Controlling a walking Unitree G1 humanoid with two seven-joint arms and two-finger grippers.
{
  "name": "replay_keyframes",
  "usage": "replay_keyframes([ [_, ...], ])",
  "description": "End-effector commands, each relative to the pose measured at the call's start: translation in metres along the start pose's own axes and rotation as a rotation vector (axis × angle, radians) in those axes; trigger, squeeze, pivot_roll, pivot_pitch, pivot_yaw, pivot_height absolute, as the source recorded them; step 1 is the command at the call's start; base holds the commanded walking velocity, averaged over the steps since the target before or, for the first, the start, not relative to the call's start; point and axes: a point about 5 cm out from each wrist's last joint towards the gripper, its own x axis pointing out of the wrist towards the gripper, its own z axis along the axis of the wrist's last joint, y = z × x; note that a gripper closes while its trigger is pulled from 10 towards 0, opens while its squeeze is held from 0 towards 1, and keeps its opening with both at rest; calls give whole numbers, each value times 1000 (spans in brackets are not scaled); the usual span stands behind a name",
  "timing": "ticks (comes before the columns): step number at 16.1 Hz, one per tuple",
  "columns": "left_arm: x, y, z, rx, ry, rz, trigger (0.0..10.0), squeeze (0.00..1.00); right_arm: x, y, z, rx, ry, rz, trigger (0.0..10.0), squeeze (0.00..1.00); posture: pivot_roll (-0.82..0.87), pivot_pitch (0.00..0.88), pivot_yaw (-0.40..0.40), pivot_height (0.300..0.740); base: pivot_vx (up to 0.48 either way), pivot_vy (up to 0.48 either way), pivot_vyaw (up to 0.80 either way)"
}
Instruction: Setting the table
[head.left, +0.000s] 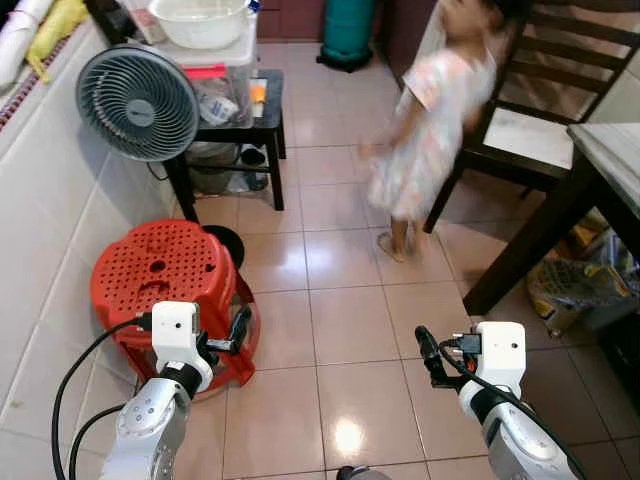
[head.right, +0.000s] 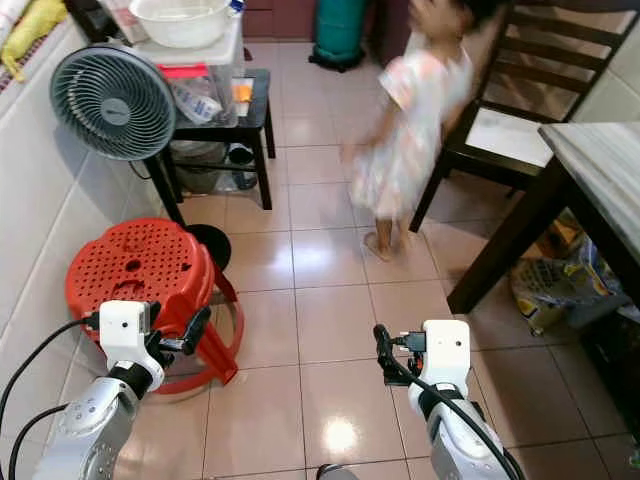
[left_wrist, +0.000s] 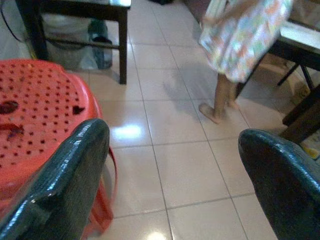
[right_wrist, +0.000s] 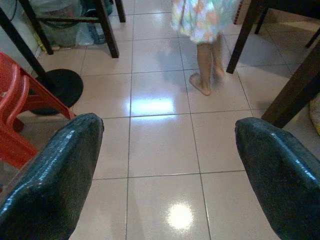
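The room is unevenly lit. Glossy floor tiles (head.left: 340, 330) carry a round white glare spot (head.left: 348, 437) between the two arms, and a broader one shows near the red stool (left_wrist: 45, 115) in the left wrist view. The person (head.left: 425, 130) is motion-blurred, with a soft shadow on the tiles alongside. Black fingers (right_wrist: 55, 175) loom out of focus close to the wrist lenses.
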Motion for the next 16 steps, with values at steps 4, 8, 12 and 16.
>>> replay_keyframes([
  [4, 1, 6, 3, 25, -16, 29, 10000, 0, -2, -3, 6, 13, -25, -21, 10000, 0, -192, 151, 16, 740, 0, 0, -800],
  [8, 2, 5, 5, -4, -15, -8, 10000, 0, -3, -2, 7, 10, -36, -17, 10000, 0, -193, 152, 17, 740, 0, 0, -800],
  [12, 1, 4, 2, -7, -9, -17, 10000, 0, -3, -2, 7, 9, -35, -17, 10000, 0, -193, 152, 17, 740, 0, 0, -800],
  [16, 0, 3, 1, -1, -5, -26, 10000, 0, -2, -1, 7, 7, -34, -11, 10000, 0, -191, 149, 17, 740, 0, 0, -800],
])
